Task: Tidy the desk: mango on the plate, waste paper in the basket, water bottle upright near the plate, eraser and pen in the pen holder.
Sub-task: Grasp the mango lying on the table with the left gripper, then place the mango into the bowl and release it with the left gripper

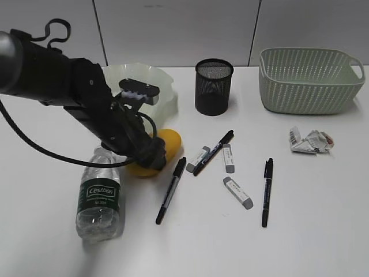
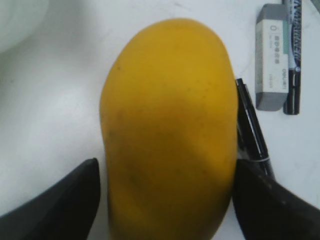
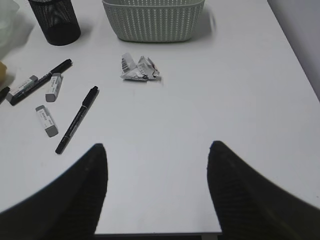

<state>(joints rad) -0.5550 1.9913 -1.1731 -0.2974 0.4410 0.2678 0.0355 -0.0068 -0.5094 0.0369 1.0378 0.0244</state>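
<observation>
The yellow mango [image 1: 168, 143] lies on the white desk [image 1: 323, 231], just in front of the wavy green plate [image 1: 164, 81]. My left gripper [image 1: 151, 153] is open and straddles the mango [image 2: 170, 125]. Its right finger is against the fruit and a thin gap shows at the left finger [image 2: 167, 165]. The water bottle [image 1: 99, 199] lies on its side at the front left. The waste paper [image 1: 311, 141] sits before the basket [image 1: 311, 81]. My right gripper [image 3: 157, 150] is open and empty above the desk's near edge.
The black pen holder [image 1: 214, 86] stands at the back centre. Three pens [image 1: 171, 189] [image 1: 213, 152] [image 1: 267, 190] and three erasers [image 1: 198, 158] [image 1: 229, 157] [image 1: 238, 192] lie scattered mid-desk. One pen [image 2: 252, 130] lies against the mango's right side.
</observation>
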